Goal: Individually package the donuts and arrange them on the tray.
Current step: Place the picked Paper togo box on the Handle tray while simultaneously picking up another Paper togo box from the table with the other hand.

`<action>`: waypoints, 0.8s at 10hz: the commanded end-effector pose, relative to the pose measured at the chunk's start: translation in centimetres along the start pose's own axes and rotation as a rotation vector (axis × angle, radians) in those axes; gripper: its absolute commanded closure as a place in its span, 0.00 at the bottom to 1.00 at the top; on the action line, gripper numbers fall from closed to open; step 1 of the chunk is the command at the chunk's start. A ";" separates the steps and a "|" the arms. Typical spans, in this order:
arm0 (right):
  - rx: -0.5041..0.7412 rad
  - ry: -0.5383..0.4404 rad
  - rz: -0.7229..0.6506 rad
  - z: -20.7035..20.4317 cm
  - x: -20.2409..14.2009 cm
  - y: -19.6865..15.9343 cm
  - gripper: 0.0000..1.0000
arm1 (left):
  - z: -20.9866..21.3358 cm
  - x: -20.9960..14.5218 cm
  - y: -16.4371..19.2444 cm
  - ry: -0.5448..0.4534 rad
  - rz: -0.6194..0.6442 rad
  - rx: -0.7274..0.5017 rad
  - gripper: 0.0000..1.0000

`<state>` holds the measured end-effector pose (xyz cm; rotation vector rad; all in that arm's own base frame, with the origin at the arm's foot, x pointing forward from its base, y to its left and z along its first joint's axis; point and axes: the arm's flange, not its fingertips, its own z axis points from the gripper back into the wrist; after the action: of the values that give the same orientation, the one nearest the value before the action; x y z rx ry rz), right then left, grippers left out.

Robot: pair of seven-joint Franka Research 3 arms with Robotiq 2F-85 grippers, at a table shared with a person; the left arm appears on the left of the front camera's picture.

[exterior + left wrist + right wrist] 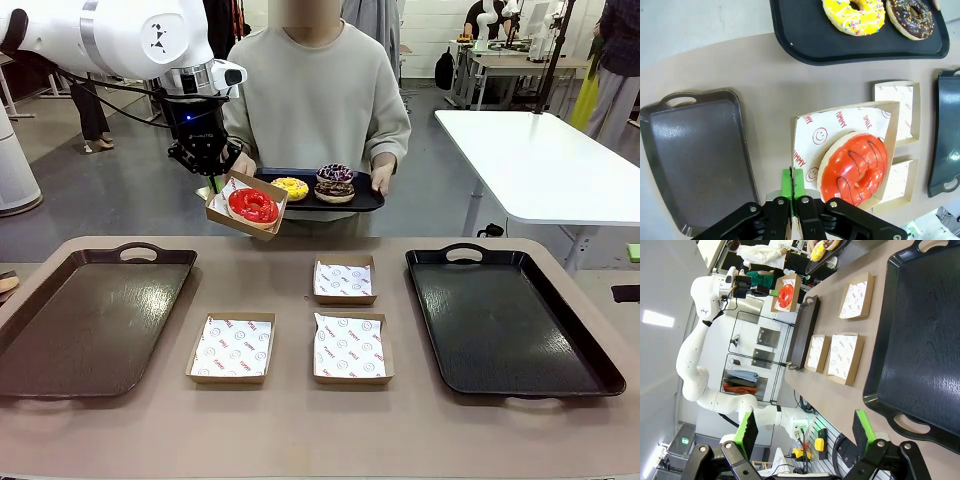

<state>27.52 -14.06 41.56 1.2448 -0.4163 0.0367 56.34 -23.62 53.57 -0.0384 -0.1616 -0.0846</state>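
The glossy red ring donut [253, 205] lies in a shallow brown cardboard box lined with printed white paper [243, 229]. The box is held tilted in the air over the table's far edge, at eleven o'clock from the table's middle. We see the left gripper [211, 184] pinched together on that box's rim, at its ten o'clock corner.

At twelve o'clock the person holds a small black tray [365, 197] carrying a yellow sprinkled donut [291, 187] and a dark donut with purple-white sprinkles [334, 173].

Three empty lined boxes [343, 280] rest on the table between a large brown tray [60, 330] at nine o'clock and a large black tray [520, 330] at three. The right gripper [806, 429] hangs near the large black tray, fingers wide apart, holding nothing.
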 end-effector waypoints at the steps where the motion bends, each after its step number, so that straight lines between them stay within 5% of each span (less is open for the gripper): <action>1: 0.012 -0.001 0.006 0.0 0.0 0.0 0.00 | 0.0 -0.1 0.2 -0.001 -0.010 -0.001 1.00; 5: 0.000 0.000 0.000 0.0 0.0 0.0 0.00 | 0.0 0.0 0.0 0.000 0.000 0.000 0.99; 8: -0.253 -0.046 -0.085 -4.7 6.3 4.2 0.00 | 1.6 -0.8 3.8 0.002 -0.073 -0.052 0.99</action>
<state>31.02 -12.16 43.92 1.0809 -0.4282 -0.0503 56.71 -21.84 54.19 -0.0511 -0.1661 -0.1116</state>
